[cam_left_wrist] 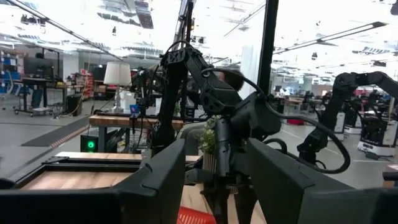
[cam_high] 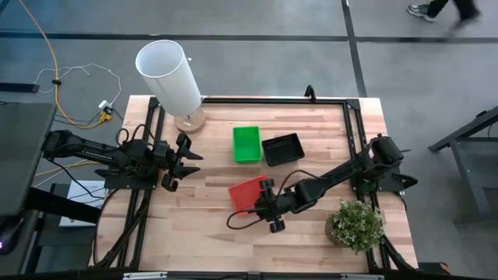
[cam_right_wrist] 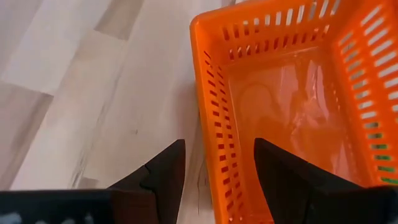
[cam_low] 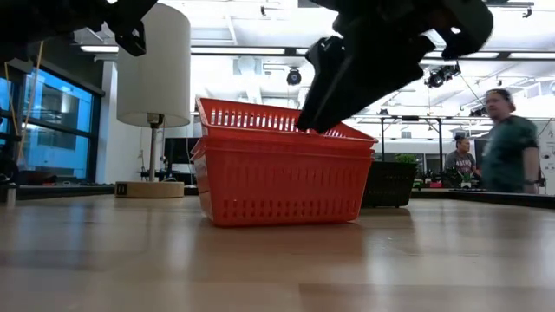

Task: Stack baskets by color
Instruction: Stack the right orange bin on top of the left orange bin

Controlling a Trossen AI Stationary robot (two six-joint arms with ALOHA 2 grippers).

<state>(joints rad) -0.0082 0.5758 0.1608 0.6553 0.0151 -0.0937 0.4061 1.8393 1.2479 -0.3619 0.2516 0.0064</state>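
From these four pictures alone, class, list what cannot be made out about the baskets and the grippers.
- How many red baskets are nested: the low view shows at least two rims; in the high view the right gripper covers part of the stack.
- Whether the green basket and black basket are single or stacked: too small in the high view.

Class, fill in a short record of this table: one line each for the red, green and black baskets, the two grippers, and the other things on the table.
red baskets: nested stack, front middle
green basket: behind the red, beside the black
black basket: right of the green
right gripper: open, above red stack's edge
left gripper: open, at left side, holding nothing
other things: white lamp, potted plant
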